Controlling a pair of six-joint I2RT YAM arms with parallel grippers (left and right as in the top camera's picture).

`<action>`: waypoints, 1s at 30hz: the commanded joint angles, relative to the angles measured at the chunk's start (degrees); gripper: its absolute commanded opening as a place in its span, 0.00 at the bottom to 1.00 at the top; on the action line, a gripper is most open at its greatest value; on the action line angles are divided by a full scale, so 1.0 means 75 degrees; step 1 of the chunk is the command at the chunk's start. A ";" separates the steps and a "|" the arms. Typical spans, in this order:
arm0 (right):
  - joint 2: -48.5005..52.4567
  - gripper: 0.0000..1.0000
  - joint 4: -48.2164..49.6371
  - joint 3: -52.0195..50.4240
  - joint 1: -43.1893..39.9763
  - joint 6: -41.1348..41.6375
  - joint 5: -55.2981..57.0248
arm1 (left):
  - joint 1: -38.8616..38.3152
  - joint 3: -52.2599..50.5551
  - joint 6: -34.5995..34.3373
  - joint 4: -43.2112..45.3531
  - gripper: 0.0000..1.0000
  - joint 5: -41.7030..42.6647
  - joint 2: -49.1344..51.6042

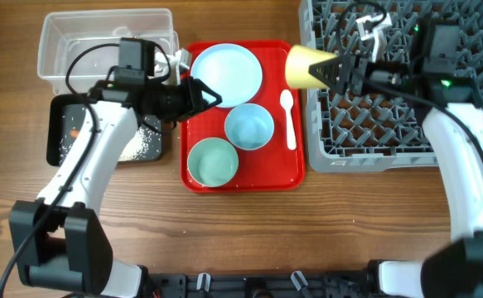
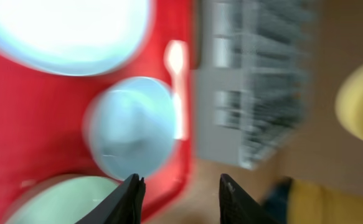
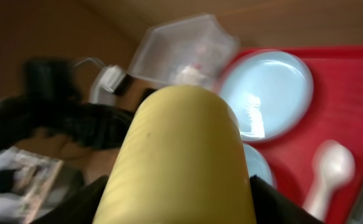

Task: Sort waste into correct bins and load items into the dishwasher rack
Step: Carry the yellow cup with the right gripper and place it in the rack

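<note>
The right gripper [image 1: 330, 71] is clamped on the small yellow cup [image 1: 306, 66]. It carries the cup on its side, wider end pointing left, above the gap between the red tray [image 1: 295, 178] and the dishwasher rack [image 1: 365, 136]. That sideways hold looks meant for bringing the cup over the pegs, so I judge the loading step is in hand and the cup is not yet set down. The left gripper [image 1: 208, 93] hovers over the tray's left edge, just beside the pale blue plate [image 1: 226, 70]. Its jaws are parted with nothing between them, which suits reaching for the next piece rather than carrying 1. On the tray lie the plate at the back, the pale blue bowl [image 1: 249, 126] in the middle, the mint-green bowl [image 1: 213, 161] at the front and the white spoon [image 1: 288, 116] along the right side, all apart from the rack. The 2 bins sit left of the tray, the clear tub [image 1: 55, 41] behind and the black tub [image 1: 61, 116] in front, with loose white rice [image 1: 146, 145] in the black one. The left arm [image 1: 100, 141] covers much of both tubs, so their other contents cannot be made out, and an orange speck [image 1: 75, 131] in the black tub is too small to name. Both wrist views are blurred, and in the right one the cup fills the lower middle of the frame, leaving little of that gripper's fingers to see.
</note>
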 commanded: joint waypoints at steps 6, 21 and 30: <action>-0.1026 0.67 -0.3144 0.0079 0.0189 0.0408 0.5834 | -0.0589 -0.0009 0.0067 0.0020 0.45 -0.3104 -0.0152; 0.1463 0.67 -0.3692 0.0076 0.1367 0.0871 0.7192 | -0.0589 -0.0012 0.0070 -0.0003 0.58 -0.3724 -0.0137; 0.1416 1.00 -0.4100 0.0839 0.1367 0.1087 0.7073 | -0.0589 -0.0012 0.0070 -0.0009 0.62 -0.3724 -0.0137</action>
